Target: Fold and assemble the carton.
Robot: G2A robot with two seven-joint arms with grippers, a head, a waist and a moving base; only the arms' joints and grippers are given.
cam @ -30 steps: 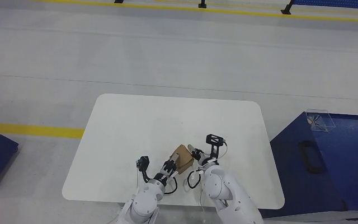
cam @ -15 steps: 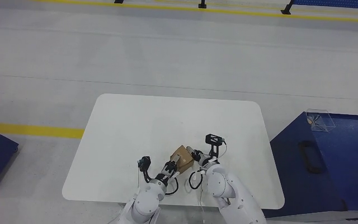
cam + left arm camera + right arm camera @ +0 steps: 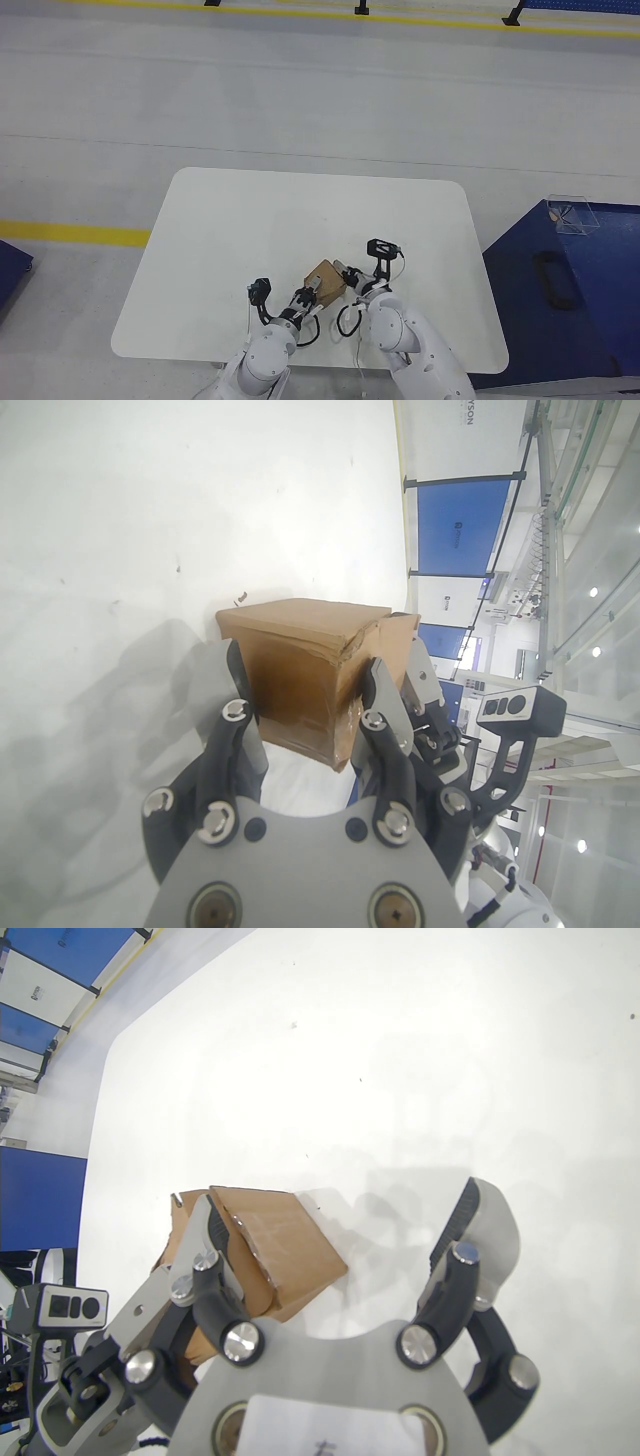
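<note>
High overhead view; two close wrist views, shared carton [image 3: 300,670].

Brand lettering [image 3: 456,534] on blue panels [image 3: 440,505]

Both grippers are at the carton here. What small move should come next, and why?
Probably the right gripper should nudge the loose flap inward. The left gripper is clamped across the carton, steadying it, while the right one is open, one finger against that flap, which stands out past the crumpled corner.
</note>
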